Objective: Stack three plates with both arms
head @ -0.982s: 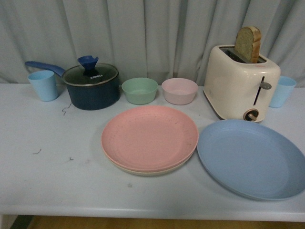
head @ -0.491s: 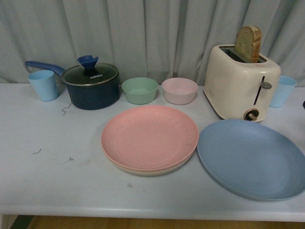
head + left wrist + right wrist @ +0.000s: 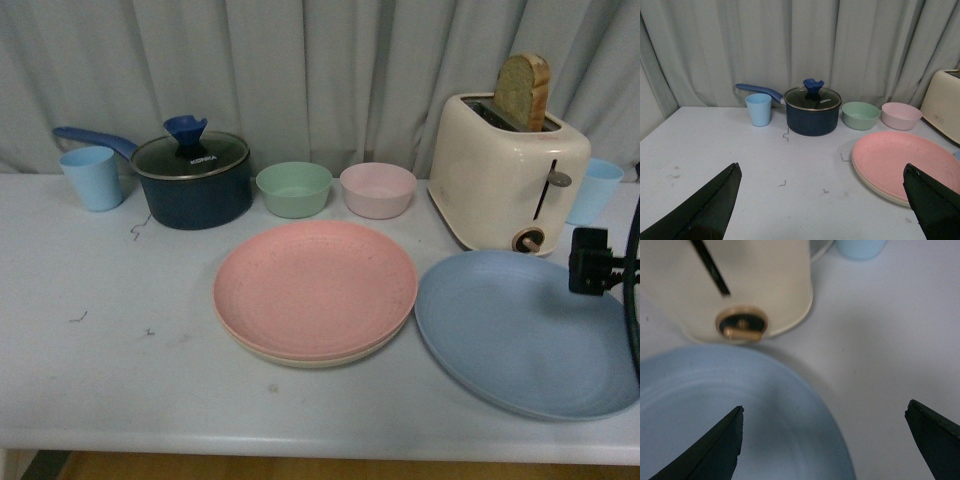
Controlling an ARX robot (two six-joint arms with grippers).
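The pink plate lies on the beige plate, whose rim shows beneath it, at the table's middle. The light blue plate lies alone to their right, in front of the toaster. My right arm enters at the right edge above the blue plate. In the right wrist view my right gripper is open and empty over the blue plate's rim. In the left wrist view my left gripper is open and empty above the table, with the pink plate near one fingertip.
A cream toaster with a bread slice stands behind the blue plate. A green bowl, a pink bowl, a dark blue lidded pot and a blue cup line the back. Another blue cup stands at far right.
My right arm has come into the front view from the right edge and now hangs over the blue plate. The plates have not moved.
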